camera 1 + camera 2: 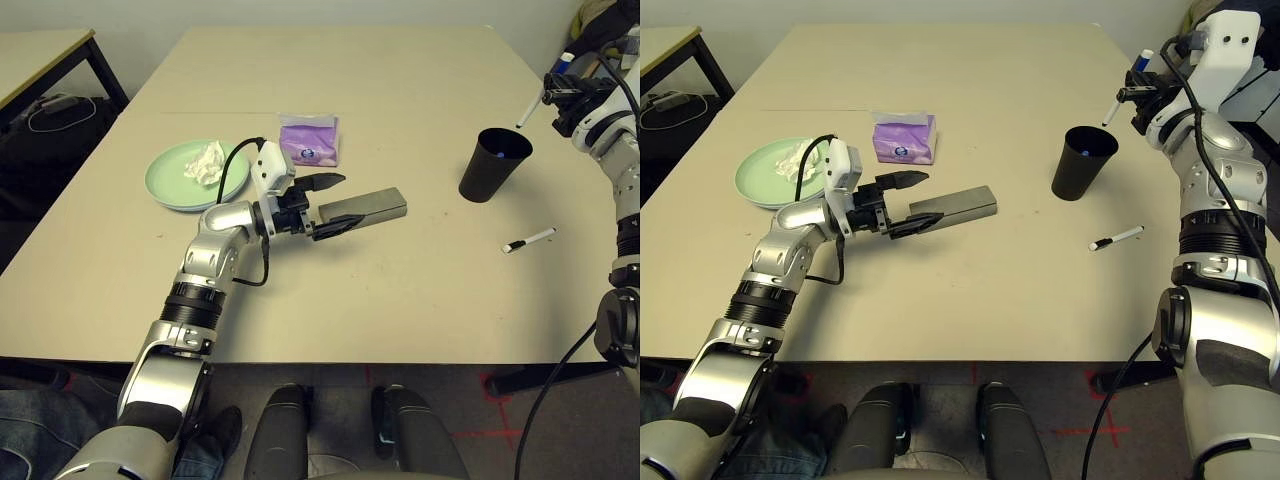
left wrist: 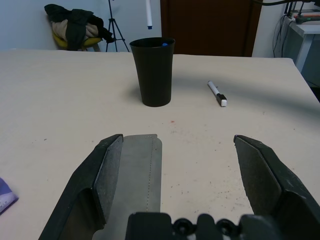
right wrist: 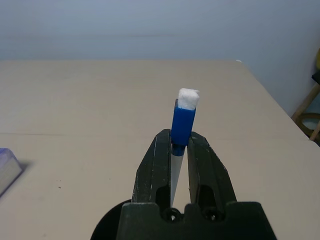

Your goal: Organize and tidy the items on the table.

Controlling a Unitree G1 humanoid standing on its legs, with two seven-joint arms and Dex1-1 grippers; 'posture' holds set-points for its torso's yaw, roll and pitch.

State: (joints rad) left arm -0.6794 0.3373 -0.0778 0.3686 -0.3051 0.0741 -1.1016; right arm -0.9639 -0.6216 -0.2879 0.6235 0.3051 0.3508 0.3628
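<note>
My left gripper (image 1: 345, 200) is open at the near end of the grey-beige glasses case (image 1: 375, 205), which lies flat on the table (image 1: 400, 300). In the left wrist view the case (image 2: 142, 170) lies against one finger (image 2: 107, 165). My right gripper (image 1: 1137, 92) hangs above the black cup (image 1: 1084, 160), shut on a white pen with a blue cap (image 3: 182, 120). Something blue shows inside the cup. A black-capped white pen (image 1: 528, 240) lies near the cup. The crumpled tissue (image 1: 207, 162) sits on the light-green plate (image 1: 165, 185), beside the purple tissue pack (image 1: 309, 140). The sunglasses and the blue plate are out of view.
A smaller table with black legs (image 1: 40, 55) stands at the back left, with a dark bag and cables (image 1: 55, 115) on the floor below it. A person's jeans-clad leg (image 1: 40, 430) shows at the near left. A chair with piled clothes (image 2: 75, 25) stands beyond the table.
</note>
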